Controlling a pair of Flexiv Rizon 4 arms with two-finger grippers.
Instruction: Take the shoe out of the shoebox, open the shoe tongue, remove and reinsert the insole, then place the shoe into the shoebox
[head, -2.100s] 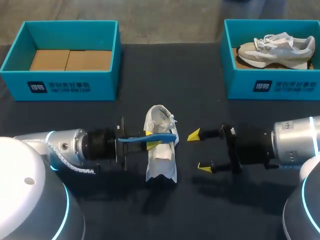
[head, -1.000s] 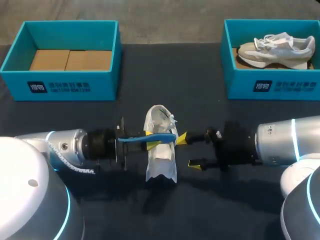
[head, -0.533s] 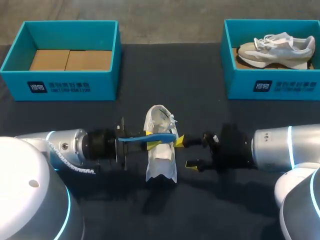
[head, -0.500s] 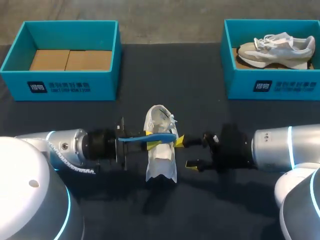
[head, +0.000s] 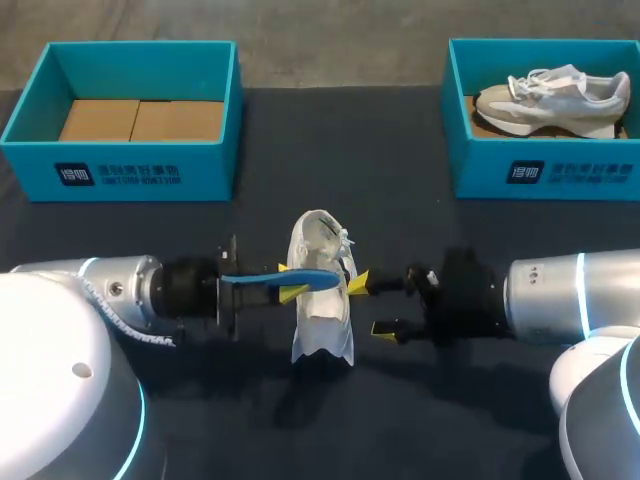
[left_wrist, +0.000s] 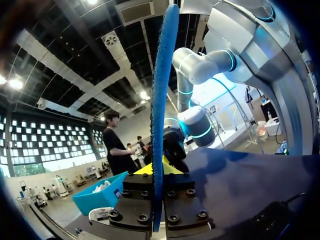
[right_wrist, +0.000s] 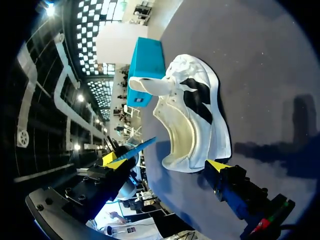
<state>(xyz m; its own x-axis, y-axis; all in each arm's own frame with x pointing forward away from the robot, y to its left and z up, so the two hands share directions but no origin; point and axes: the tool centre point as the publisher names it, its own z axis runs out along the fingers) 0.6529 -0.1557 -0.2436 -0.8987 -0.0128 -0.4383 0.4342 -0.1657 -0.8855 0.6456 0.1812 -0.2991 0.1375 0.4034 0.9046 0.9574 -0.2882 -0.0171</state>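
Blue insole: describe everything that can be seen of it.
The blue insole is a thin, flexible-looking strip with a rough, foam-like surface, seen edge-on in the left wrist view. It is out of the white shoe, clamped between the fingers of the left gripper and held roughly level above the table. Its free end crosses the middle of the shoe in the head view; whether it touches the shoe cannot be told.

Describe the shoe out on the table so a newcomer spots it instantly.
Find the middle of the dark table, nearer the robot than the left shoebox and right shoebox. The white shoe lies there outside any box, crossed by a blue insole, unlike the beige shoe boxed at right.
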